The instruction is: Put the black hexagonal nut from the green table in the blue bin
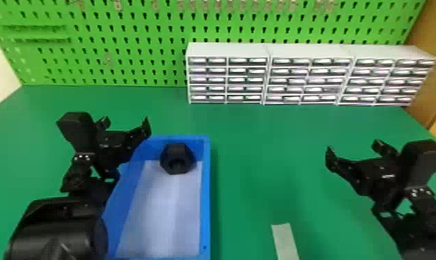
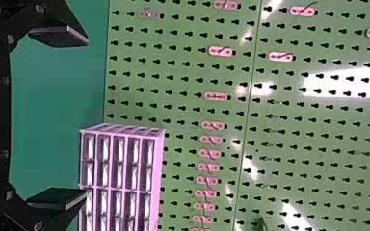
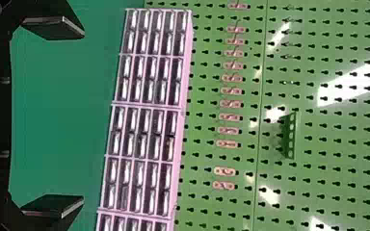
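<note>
The black hexagonal nut [image 1: 176,159] lies inside the blue bin [image 1: 205,193], at its far end, on the pale bottom. Just left of the bin's far end is my left gripper [image 1: 126,125], apart from the nut; in the left wrist view the same left gripper [image 2: 84,118] stands open, nothing between its fingers. My right gripper [image 1: 352,152] is over the right part of the green table [image 1: 255,179], well away from the bin. The right wrist view has this right gripper [image 3: 83,118] open and holding nothing.
White drawer cabinets [image 1: 310,74] line the back right of the table in front of a green pegboard [image 1: 124,45]. A pale strip [image 1: 285,242] lies near the front, right of the bin. The left forearm [image 1: 58,228] covers part of the bin's near left side.
</note>
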Controlling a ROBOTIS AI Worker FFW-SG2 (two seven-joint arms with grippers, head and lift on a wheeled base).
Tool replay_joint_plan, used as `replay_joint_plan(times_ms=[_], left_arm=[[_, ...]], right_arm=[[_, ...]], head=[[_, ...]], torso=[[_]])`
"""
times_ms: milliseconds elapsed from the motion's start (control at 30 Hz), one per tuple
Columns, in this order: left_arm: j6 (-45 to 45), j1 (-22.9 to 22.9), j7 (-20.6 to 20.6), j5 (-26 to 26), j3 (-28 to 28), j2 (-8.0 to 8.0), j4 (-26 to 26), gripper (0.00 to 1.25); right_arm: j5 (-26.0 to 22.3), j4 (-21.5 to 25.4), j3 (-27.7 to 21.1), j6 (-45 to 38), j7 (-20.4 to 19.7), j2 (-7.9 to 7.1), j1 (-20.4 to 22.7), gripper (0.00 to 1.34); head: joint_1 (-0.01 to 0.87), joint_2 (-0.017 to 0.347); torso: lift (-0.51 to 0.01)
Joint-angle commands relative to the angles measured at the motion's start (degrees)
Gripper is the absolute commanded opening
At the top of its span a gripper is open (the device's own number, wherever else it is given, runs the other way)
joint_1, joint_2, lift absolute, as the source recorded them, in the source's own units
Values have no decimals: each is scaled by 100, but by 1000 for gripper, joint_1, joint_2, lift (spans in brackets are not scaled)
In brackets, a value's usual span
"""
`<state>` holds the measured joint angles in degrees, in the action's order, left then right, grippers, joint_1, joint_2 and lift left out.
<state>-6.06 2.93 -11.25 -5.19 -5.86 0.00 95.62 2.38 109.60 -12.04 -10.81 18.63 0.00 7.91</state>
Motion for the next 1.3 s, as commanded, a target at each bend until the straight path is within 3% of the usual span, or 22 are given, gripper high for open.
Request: replay_joint_plan(times_ms=[0,1267], left_arm=[[0,-3,0,0,-2,-15,0,1078],[0,-12,0,-18,24,-15,0,1078]], right_arm=[[-1,0,0,0,0,5,0,1241],[-18,-9,-9,27,0,-9,0,1243]], head=[[686,51],[686,51]], torso=[[-97],[-97]])
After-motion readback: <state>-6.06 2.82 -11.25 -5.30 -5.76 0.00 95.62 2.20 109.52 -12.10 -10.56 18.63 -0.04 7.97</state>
